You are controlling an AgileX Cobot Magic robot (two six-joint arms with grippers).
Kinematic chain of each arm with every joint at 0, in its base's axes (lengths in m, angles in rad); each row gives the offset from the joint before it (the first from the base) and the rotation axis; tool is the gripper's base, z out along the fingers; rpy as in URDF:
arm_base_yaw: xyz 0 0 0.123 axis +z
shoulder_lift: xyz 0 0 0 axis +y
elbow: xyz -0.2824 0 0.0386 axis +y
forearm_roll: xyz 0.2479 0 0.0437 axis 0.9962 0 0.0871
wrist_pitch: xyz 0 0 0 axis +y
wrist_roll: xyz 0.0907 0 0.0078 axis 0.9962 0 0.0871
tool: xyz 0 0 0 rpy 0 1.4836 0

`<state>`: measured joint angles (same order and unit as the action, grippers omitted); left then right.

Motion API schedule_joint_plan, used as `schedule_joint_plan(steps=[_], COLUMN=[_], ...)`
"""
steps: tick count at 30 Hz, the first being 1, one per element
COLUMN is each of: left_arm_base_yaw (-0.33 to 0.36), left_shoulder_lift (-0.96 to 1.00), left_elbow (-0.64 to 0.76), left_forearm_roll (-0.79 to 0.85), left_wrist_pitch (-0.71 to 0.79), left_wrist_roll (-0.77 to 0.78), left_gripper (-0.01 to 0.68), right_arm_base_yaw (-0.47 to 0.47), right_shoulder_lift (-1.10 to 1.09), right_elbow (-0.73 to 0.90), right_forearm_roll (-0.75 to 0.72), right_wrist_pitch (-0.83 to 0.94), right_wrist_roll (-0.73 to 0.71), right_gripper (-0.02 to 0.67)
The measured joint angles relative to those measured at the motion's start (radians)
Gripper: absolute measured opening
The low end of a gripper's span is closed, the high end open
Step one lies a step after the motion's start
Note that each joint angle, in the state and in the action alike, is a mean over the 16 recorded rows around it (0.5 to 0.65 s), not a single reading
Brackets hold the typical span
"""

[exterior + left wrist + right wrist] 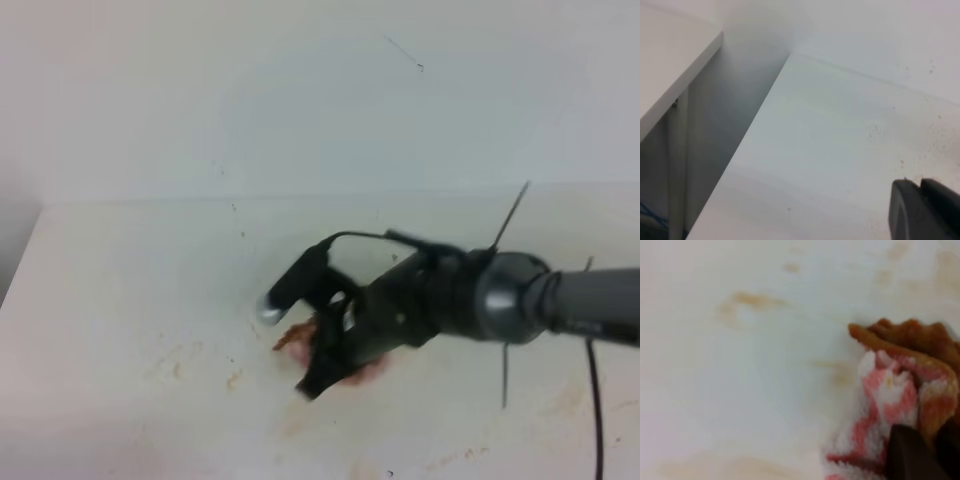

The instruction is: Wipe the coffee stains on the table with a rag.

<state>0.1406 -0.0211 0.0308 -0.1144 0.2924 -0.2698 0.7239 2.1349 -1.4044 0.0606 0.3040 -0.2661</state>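
White worktop (130, 300) with a matte, lightly speckled surface, meeting a pale wall at the back. Right arm reaching in from the right edge of the high view, across the middle, wrist bent downward. Right end effector (325, 350) low over the worktop near its centre, dark fingers clamped on the rag (300, 335), which lies pressed against the surface. Rag seen close in the right wrist view (890, 405): bunched pink-and-white striped cloth, its upper and right folds soaked amber-brown, one dark fingertip (912, 455) overlapping its lower right part. Coffee stains (235, 378) as thin tan smears and specks just left of the rag in the high view, with fainter blotches further left and along the front right of the worktop. Same stains in the right wrist view (752, 300) as pale tan streaks above and left of the rag, a faint patch touching its left edge, and a broader washed-out band near the bottom. Small dark scuff marks (240, 235) scattered behind the end effector. Left end effector (922, 210) visible only in its own wrist view, at the lower right corner, above a clean stretch of the worktop near its edge; two dark finger ends standing side by side with only a thin line between them, hence together, nothing between them. Second white surface (670, 60) at upper left of that view, apart from the worktop across a shadowed gap.
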Motion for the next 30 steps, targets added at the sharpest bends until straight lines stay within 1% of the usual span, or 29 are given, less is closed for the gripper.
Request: schedule_joint_plan(steps=[8,13,17,21,26,30], left_arm_base_yaw=[0.0,0.0,0.0,0.0,0.0,0.0], left_shoulder_lift=[-0.003,-0.002,-0.003,-0.003,-0.003,-0.005], left_elbow=[0.0,-0.002,-0.002,-0.002,-0.002,0.0], left_forearm_roll=[0.0,0.0,0.0,0.0,0.0,0.0], left_wrist_pitch=[0.0,0.001,0.001,0.001,0.001,0.0], left_wrist_roll=[0.0,0.0,0.0,0.0,0.0,0.0], left_gripper=[0.0,0.0,0.0,0.0,0.0,0.0], right_arm_base_yaw=[-0.157,-0.228,-0.251,-0.256,-0.256,-0.256], right_shoulder_lift=[-0.019,-0.068,-0.149,-0.266,-0.439,-0.566], right_elbow=[0.014,0.025,0.065,0.136,0.261,0.369], right_forearm_roll=[-0.031,-0.021,0.035,0.128,0.261,0.368], right_wrist_pitch=[0.047,0.073,0.072,0.052,0.015,-0.018], right_wrist_roll=[-0.026,-0.086,-0.182,-0.307,-0.451,-0.529], right_gripper=[0.048,0.048,0.048,0.048,0.048,0.048])
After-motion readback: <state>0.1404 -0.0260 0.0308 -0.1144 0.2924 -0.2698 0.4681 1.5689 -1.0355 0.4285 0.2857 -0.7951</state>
